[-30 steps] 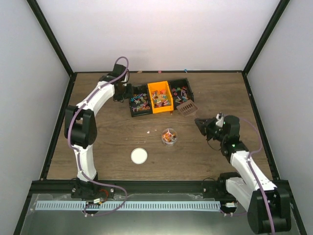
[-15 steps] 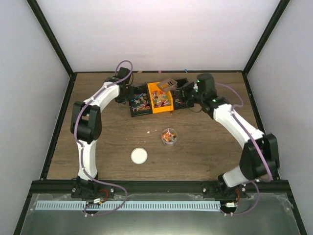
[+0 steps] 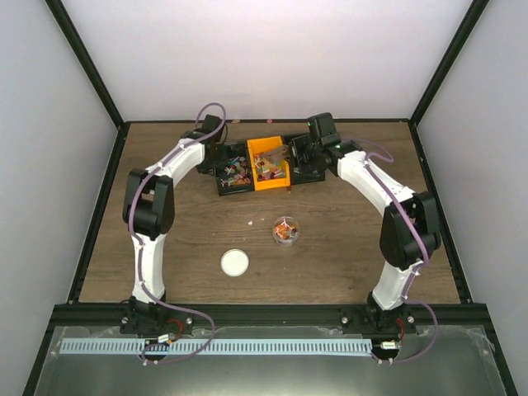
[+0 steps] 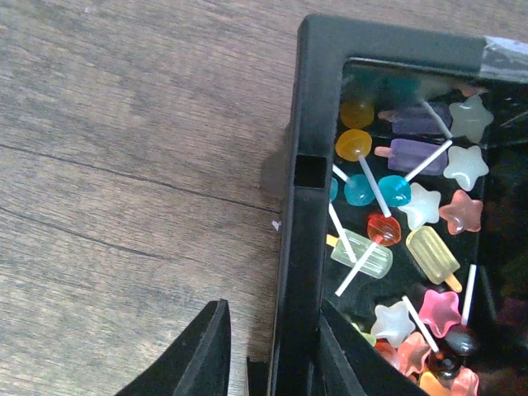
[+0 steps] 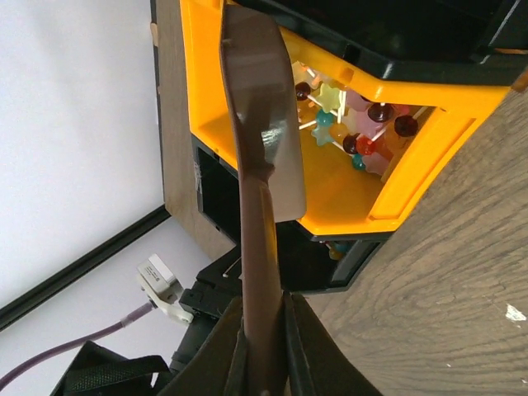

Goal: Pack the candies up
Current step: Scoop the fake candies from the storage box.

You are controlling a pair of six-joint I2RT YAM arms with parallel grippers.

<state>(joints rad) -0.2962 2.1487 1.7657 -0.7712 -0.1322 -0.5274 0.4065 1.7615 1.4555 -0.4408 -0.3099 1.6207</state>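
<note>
Swinging further left over the last half second, my right pincer has brought the scoop round so its blade now hangs over the orange bin, while my left arm has barely shifted. Starting at the left: my left pincer is spread astride a wall of the black bin, one finger outside with a gap showing and one inside, so I reckon I'm about to clamp it. Candies lie heaped in that bin, stars and lollies on white sticks. Next door, more candies sit in the orange bin, just under the blade. On the right, my right pincer is pinching the scoop's handle tight, blade edge-on to my wrist camera. Nearer me, the jar stands open with some sweets already in it, and the white lid lies apart to its left. So this looks like the scooping step, with filling barely begun. Next call: dip the blade into the pile, level it off, then carry it across to the jar without spilling
</note>
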